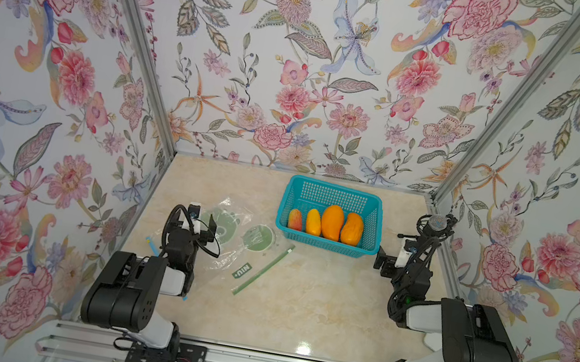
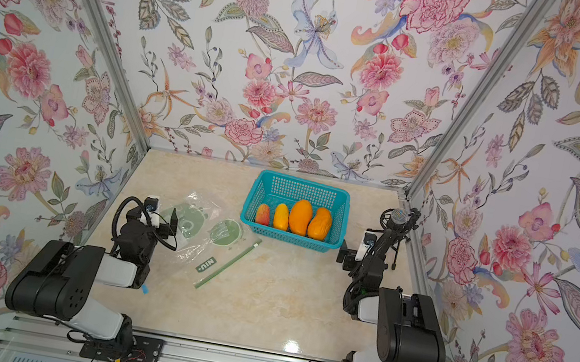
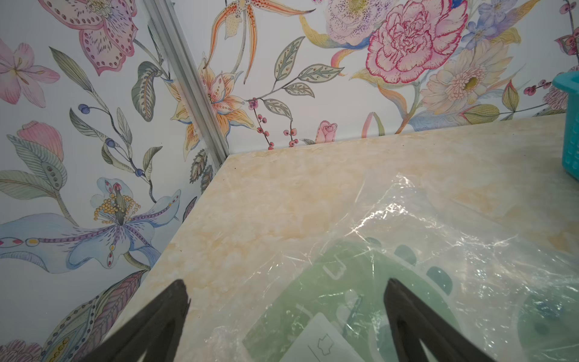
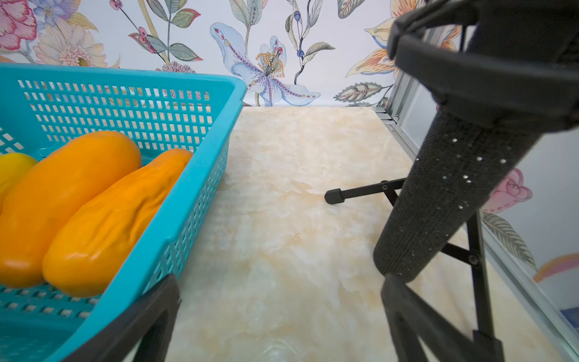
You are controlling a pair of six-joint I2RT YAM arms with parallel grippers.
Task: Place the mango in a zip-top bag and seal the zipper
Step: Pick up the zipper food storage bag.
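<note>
The right gripper (image 1: 382,263) is sitting spread wide beside the basket (image 1: 373,220); the nearest mango (image 1: 352,229) is lying just left of it, pointing at the back wall (image 1: 318,75); the left gripper (image 1: 204,221) is spread too.

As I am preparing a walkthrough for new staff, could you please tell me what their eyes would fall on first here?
The loud floral wallpaper on all three walls grabs attention first. Next comes the teal basket toward the back of the table, holding four mangoes side by side. A clear zip-top bag lies flat by the left gripper.
</note>
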